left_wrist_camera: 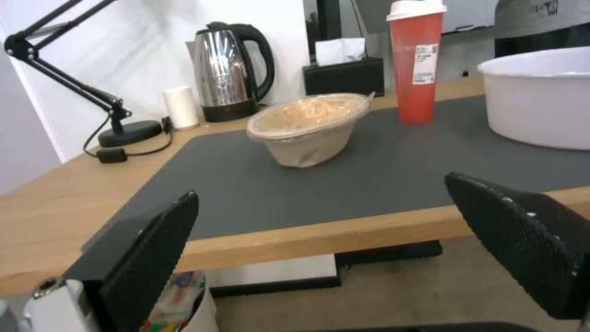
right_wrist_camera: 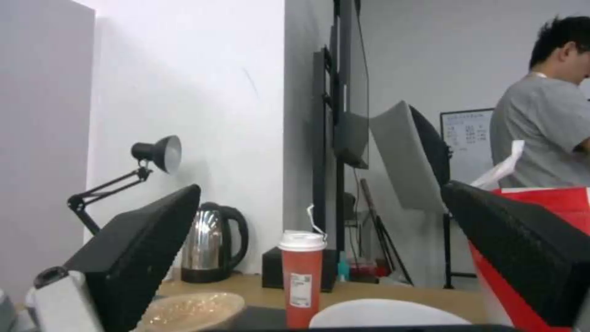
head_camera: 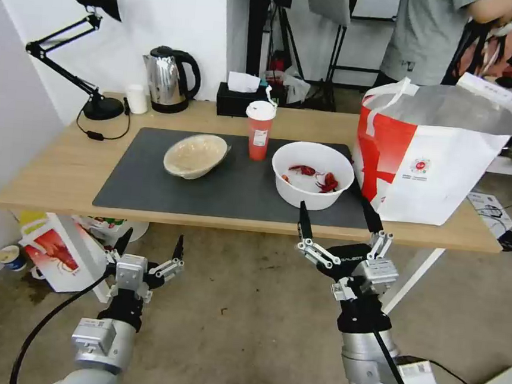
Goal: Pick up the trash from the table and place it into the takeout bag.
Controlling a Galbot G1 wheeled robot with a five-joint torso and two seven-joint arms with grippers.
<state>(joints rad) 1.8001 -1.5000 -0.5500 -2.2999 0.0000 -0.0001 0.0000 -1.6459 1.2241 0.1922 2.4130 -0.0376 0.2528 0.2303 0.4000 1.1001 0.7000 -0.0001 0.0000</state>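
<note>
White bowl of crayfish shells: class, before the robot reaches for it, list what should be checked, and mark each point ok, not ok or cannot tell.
1. Right hand open, fingers spread: ok.
2. Right hand lined up before the white bowl of crayfish shells, at the table's near edge: ok.
3. Bowl upright on the grey mat, apart from the red drink cup: ok.
4. Takeout bag standing, mouth open: ok.
5. Gap between bowl and bag wide enough for a finger: cannot tell.
6. Left hand open, low, short of the table: ok.
</note>
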